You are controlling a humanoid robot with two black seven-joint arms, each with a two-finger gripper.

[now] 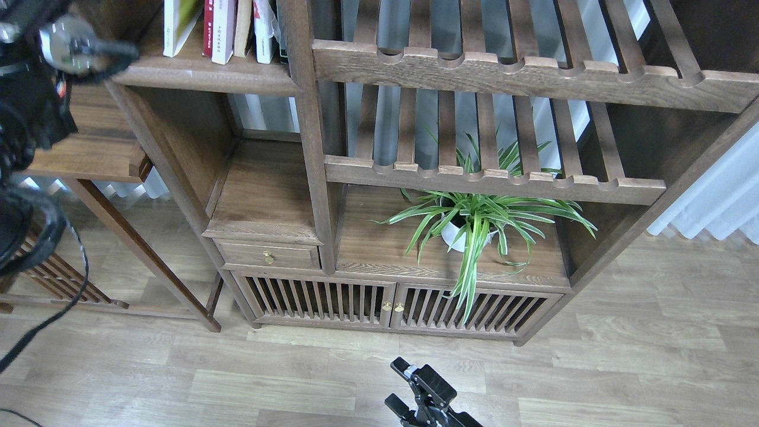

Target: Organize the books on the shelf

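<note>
The books [222, 29] stand upright on the shelf [207, 74], toward its right end against the post; only their lower parts show. The right hand [409, 388] hangs low over the floor, fingers parted, holding nothing. The left hand's state cannot be told. Risk: the leftmost book leans unsupported and may topple if nudged.

Left arm [29, 101]: bulky black housing with a grey metallic disc and trailing black cables. Right gripper [415, 385]: black, two angular fingers, small white patch.
</note>
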